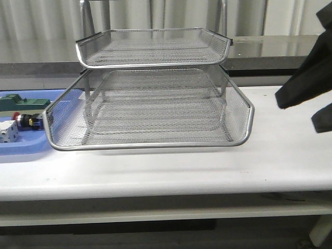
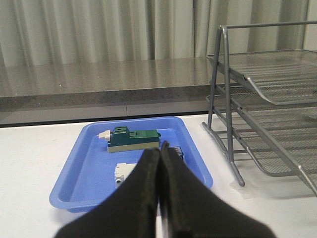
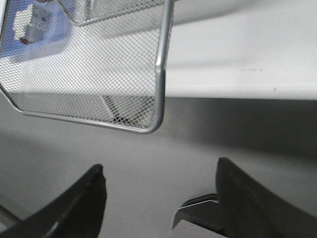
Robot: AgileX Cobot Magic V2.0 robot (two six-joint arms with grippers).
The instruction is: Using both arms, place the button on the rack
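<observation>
The button (image 1: 23, 120), with its red cap and black body, lies on its side in the blue tray (image 1: 31, 148) at the table's left. In the left wrist view my left gripper (image 2: 161, 148) is shut and empty above that tray's near edge. Its fingers hide all of the button (image 2: 179, 152) but a small dark end. The silver wire-mesh rack (image 1: 155, 145) stands mid-table with its lower tray slid out toward the front. My right gripper (image 3: 161, 166) is open and empty, off the front right corner of that slid-out tray (image 3: 159, 74). The right arm (image 1: 306, 83) shows at the front view's right edge.
A green flat block (image 2: 132, 139) and a white cube-shaped block (image 2: 124, 171) share the blue tray (image 2: 94, 168) with the button. The rack's metal frame legs (image 2: 225, 99) stand just right of the tray. A grey ledge (image 1: 41, 67) runs behind the table.
</observation>
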